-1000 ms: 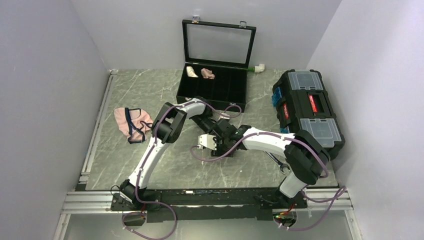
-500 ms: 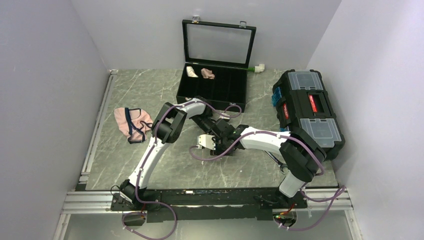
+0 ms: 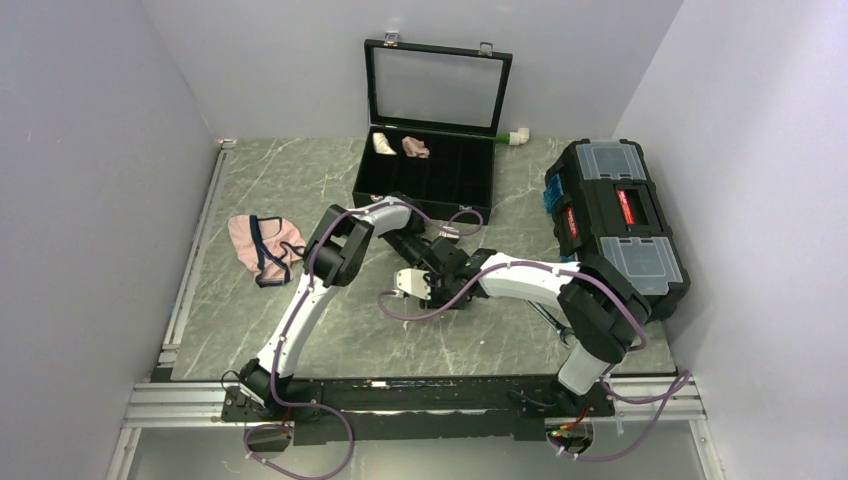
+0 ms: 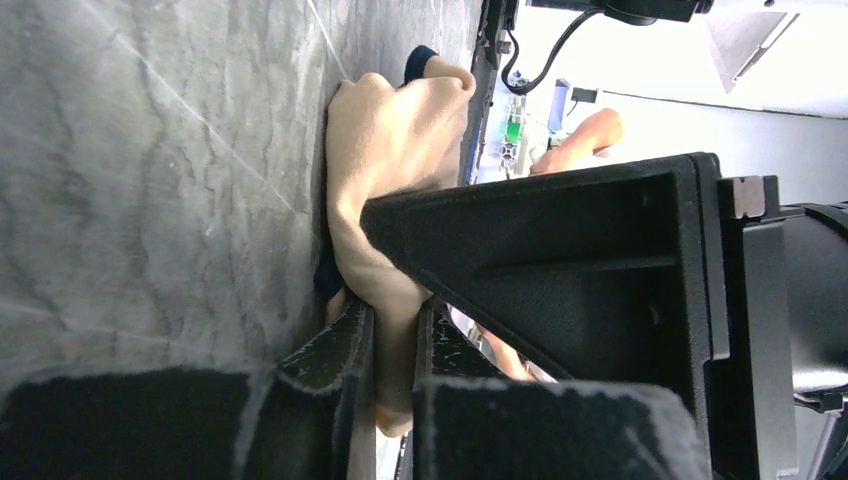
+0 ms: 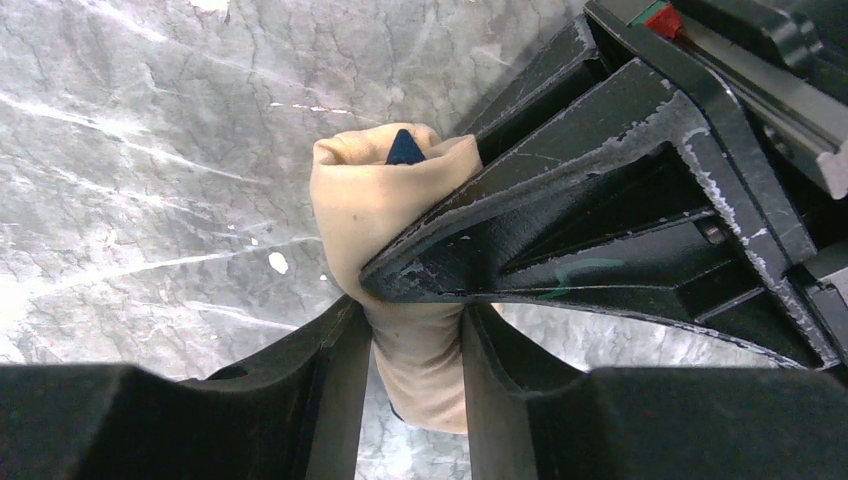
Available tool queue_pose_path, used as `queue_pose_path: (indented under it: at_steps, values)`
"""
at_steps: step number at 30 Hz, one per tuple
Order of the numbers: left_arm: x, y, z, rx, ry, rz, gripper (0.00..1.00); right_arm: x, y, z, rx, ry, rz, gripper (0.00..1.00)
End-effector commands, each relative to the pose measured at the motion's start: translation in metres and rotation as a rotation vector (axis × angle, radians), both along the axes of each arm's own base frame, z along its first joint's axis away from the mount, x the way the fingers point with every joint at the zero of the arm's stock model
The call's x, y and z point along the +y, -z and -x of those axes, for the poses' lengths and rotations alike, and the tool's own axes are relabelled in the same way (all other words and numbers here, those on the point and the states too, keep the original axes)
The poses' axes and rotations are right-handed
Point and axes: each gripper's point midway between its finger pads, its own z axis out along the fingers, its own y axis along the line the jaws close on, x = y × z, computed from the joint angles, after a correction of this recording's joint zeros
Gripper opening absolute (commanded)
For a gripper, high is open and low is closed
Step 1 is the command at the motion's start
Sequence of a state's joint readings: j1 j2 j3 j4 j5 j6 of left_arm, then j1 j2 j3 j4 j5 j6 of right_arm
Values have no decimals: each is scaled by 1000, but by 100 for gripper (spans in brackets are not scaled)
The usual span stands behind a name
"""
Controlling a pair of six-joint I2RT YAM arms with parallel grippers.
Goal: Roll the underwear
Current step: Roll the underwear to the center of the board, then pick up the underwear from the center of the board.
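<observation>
1. Since the tan-beige soft fabric underwear with thin dark navy edging (image 5: 385, 215) is bunched into a short roll at the middle of the grey marbled worktop (image 3: 300, 180), the coming move is judged to turn on its long axis. In the right wrist view this axis runs from twelve to six o'clock, straight into the right pincer (image 5: 410, 330).
2. The right pincer is closed at middling width on the roll's six o'clock end, with fabric pressed against both fingers.
3. The left pincer (image 4: 395, 330) is clamped narrow on a fold of the same fabric and reaches across the roll from three o'clock. Neither arm is nearer.
4. At twelve o'clock from the pincers in the top view, an open black compartmented case (image 3: 425, 185) is seen. A small cream fabric roll (image 3: 382, 143) and a small pink fabric roll (image 3: 415, 147) are held in its far-left compartments.
5. At three o'clock stands a black plastic toolbox (image 3: 615, 225), lid shut, so its contents cannot be told.
</observation>
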State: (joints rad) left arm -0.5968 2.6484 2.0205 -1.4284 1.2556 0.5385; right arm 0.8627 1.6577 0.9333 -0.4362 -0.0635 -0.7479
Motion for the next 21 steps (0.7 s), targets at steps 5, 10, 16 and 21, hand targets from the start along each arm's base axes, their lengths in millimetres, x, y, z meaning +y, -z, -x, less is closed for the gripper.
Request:
queue_pose_path:
  at_steps: [5, 10, 16, 21]
  values:
    - [35, 50, 4, -168, 106, -117, 33, -20, 27, 55, 291, 28, 64, 0]
    - [39, 38, -6, -219, 73, -106, 43, -21, 17, 56, 336, 69, 26, 0]
    - [48, 36, -17, -262, 45, -129, 49, -26, 14, 54, 331, 97, 30, 0]
    - [55, 39, -21, -264, 22, -148, 51, -32, 17, 58, 343, 107, 53, 0]
